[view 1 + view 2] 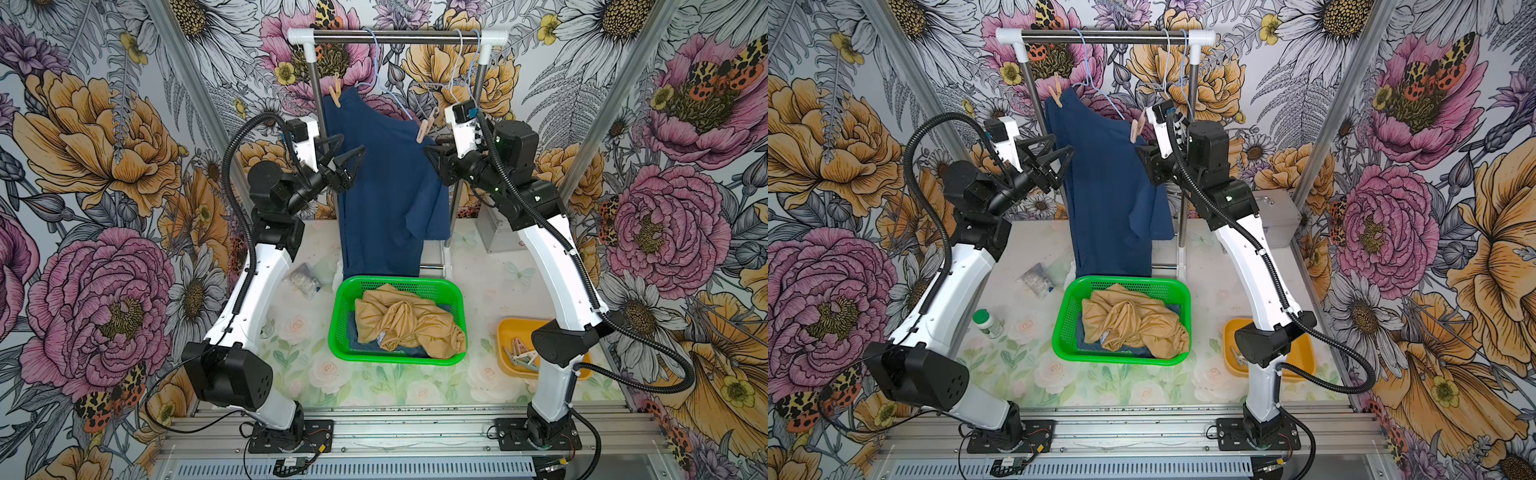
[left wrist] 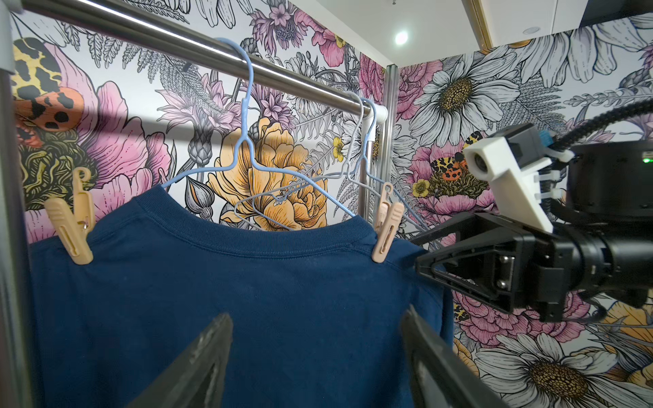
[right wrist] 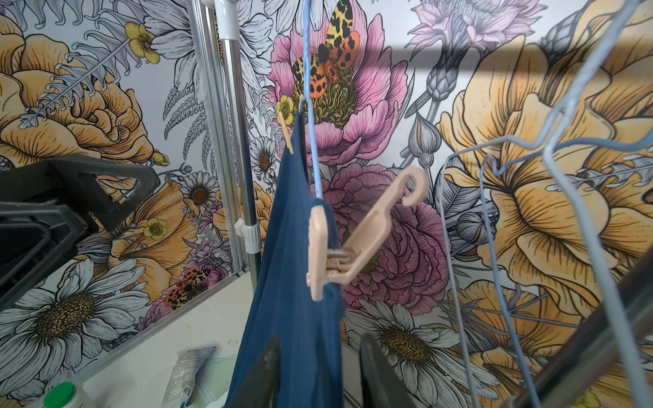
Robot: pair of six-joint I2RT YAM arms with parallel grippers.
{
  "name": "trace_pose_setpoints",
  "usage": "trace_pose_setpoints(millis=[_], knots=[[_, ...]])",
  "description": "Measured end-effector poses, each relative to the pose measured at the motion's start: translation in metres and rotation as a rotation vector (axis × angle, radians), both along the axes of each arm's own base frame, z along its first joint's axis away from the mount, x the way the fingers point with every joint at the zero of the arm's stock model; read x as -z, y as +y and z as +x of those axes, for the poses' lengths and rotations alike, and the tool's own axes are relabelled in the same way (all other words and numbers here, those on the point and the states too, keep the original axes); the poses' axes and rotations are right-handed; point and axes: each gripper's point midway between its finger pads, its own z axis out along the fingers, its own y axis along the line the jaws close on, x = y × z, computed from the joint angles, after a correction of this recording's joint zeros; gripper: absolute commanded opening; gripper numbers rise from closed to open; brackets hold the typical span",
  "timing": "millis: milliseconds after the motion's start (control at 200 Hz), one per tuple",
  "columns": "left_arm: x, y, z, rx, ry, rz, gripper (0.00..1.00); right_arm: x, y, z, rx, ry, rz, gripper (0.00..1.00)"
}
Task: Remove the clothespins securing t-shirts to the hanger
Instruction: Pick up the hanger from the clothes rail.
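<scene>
Straight ahead of the right claw, the edge of the navy t-shirt hangs between its fingers, the peach clothespin just beyond. Empty wire hangers crowd one flank; toward the left claw, open air.

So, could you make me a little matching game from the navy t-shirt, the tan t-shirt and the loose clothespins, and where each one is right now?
Things:
1. navy t-shirt
2. tan t-shirt
3. loose clothespins

Places:
A. crumpled in the green basket
B. lying in the yellow tub
C. pinned on the blue hanger, hanging from the rail

Pairs: 1-C, 2-A, 3-B.
</scene>
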Motion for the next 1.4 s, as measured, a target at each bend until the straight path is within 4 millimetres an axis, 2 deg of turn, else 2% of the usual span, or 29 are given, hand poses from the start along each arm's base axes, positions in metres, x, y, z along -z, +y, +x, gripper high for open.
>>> trace_pose_setpoints(millis=[235, 625, 830, 925, 1235, 1400], knots=[[-0.024, -0.001, 0.01, 0.007, -0.05, -0.027, 0.77, 0.008, 0.006, 0.006, -0.014, 0.022, 0.007, 0.29], [-0.044, 0.0, 0.034, 0.039, -0.095, -0.105, 0.77, 0.003, 0.005, 0.004, -0.014, 0.018, 0.022, 0.09], [-0.059, 0.001, 0.032, 0.052, -0.122, -0.134, 0.77, 0.003, 0.005, 0.004, -0.014, 0.021, 0.024, 0.06], [-0.064, 0.003, 0.029, 0.051, -0.139, -0.138, 0.76, 0.003, 0.005, 0.004, -0.014, 0.02, 0.023, 0.0], [-0.066, 0.012, 0.032, 0.031, -0.149, -0.138, 0.77, 0.0, 0.004, 0.002, -0.014, 0.017, 0.026, 0.0], [-0.064, 0.015, 0.033, 0.023, -0.148, -0.139, 0.76, -0.009, 0.003, -0.001, -0.014, 0.001, 0.038, 0.0]])
